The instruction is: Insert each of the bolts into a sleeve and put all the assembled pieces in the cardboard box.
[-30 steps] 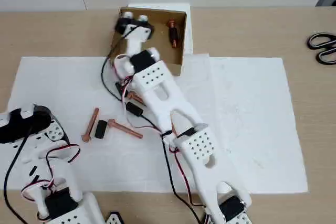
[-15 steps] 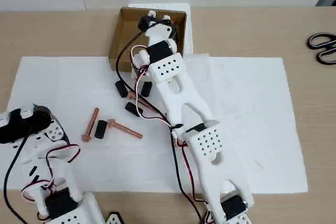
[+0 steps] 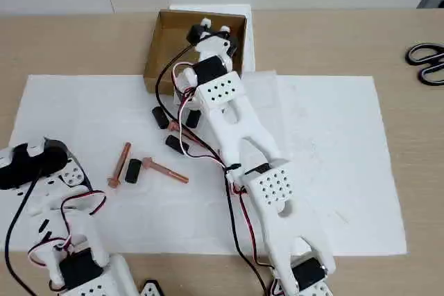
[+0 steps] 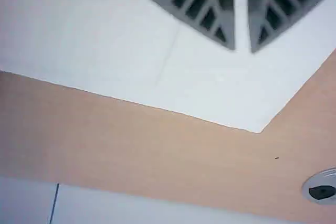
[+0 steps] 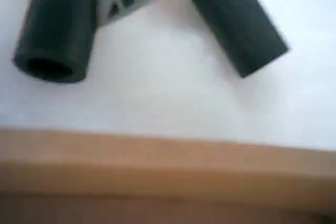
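Three bolts (image 3: 119, 164) (image 3: 166, 170), four sleeves (image 3: 161, 117) (image 3: 193, 117) (image 3: 175, 144) (image 3: 133, 170) lay unassembled on paper (image 3: 333, 136), most work apparently left; right jaws low over paper by cardboard box (image 3: 156, 50), at a sleeve, state untellable; left jaws near-closed, empty.

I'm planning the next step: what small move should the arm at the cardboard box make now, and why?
Probably close the right gripper on the sleeve at its jaws, on the paper: bolts and sleeves lie loose there, not yet assembled.
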